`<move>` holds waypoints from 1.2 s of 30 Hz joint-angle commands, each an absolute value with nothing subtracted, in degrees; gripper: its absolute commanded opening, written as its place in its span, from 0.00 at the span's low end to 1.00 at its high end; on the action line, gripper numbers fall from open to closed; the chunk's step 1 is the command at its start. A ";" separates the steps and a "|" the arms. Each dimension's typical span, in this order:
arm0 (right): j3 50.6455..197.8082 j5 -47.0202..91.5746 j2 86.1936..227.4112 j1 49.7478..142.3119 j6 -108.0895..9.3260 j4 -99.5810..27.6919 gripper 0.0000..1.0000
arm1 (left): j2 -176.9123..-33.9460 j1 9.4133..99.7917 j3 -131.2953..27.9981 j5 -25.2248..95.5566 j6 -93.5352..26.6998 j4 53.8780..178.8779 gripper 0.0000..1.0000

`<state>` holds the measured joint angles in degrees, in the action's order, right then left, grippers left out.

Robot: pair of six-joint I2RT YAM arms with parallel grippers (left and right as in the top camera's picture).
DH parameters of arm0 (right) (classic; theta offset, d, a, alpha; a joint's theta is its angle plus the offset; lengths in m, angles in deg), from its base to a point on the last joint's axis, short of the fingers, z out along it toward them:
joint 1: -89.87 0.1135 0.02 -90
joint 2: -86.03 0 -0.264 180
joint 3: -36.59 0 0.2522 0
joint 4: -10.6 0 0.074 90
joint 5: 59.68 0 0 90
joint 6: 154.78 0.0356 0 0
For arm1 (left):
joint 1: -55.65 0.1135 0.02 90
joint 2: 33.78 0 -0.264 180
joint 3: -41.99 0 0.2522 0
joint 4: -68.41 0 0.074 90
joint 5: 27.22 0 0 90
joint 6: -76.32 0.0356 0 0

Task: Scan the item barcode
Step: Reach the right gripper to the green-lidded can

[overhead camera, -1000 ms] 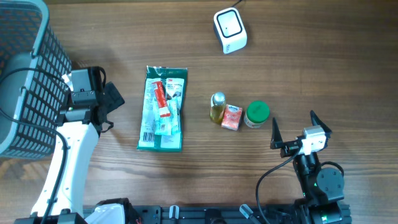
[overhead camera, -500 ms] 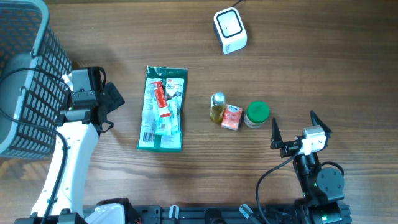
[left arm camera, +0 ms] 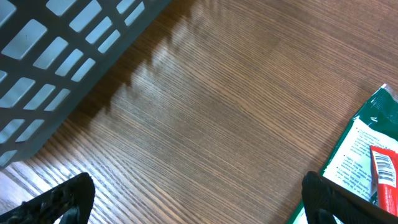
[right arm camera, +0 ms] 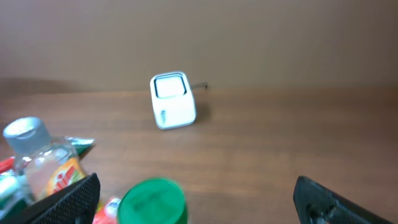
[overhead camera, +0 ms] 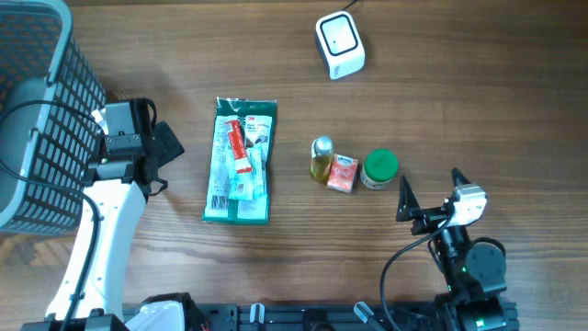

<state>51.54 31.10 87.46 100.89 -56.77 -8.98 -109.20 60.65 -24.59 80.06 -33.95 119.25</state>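
Nothing grasped yet; left gripper (left arm camera: 199, 205) and right gripper (overhead camera: 429, 177) both hold their fingers wide, empty; the green-lidded jar (overhead camera: 379, 169) sits near the right one, scanner (overhead camera: 339, 44) well beyond; next, I'd say, a grasp.

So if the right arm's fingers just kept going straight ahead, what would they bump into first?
Probably nothing near; they'd pass above the round jar with the green lid, which is lower and to the left; the white scanner box stands farther on. Height is hard to judge.
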 commanded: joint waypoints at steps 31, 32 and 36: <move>121.22 18.57 168.73 101.24 -27.15 -64.33 1.00 | -109.61 60.91 -24.26 80.19 -33.87 119.06 1.00; 121.22 19.03 170.17 101.64 -27.11 -64.46 1.00 | -109.61 60.91 -24.26 80.19 -33.87 119.08 1.00; 121.22 25.00 176.64 104.50 -23.63 -64.30 1.00 | -109.61 60.91 -24.26 80.19 -33.87 119.06 1.00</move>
<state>120.48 19.47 173.27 102.60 -27.37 -64.13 -109.27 60.65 -24.57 80.04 -33.95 119.23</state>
